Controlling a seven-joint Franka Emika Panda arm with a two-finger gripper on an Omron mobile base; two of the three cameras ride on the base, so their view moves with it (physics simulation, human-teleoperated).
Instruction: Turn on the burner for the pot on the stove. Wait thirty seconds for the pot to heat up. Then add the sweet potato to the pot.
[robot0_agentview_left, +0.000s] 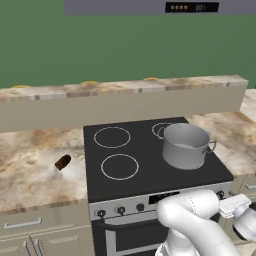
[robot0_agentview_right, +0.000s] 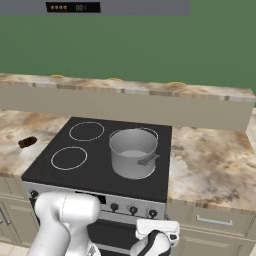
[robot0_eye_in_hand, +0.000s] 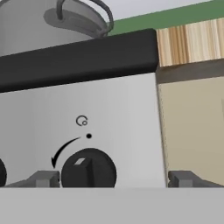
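Stove (robot0_agentview_left: 150, 165); one pot (robot0_agentview_left: 185, 146), one sweet potato (robot0_agentview_left: 63, 162)

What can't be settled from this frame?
- Pot contents: rim and angle hide its floor in both base views.
- Gripper in the hand view: fingertips straddle the knob, contact unclear.
- Sweet potato: too small for detail.
- Burner state: no glow visible on the stove.

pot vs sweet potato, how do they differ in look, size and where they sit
The pot is a round, grey steel vessel with loop handles; the sweet potato is a dark brown oblong lump. The pot is far larger than the sweet potato. The pot stands on the stove, on its black glass top, while the sweet potato lies on the marble counter left of it. Both rest untouched.
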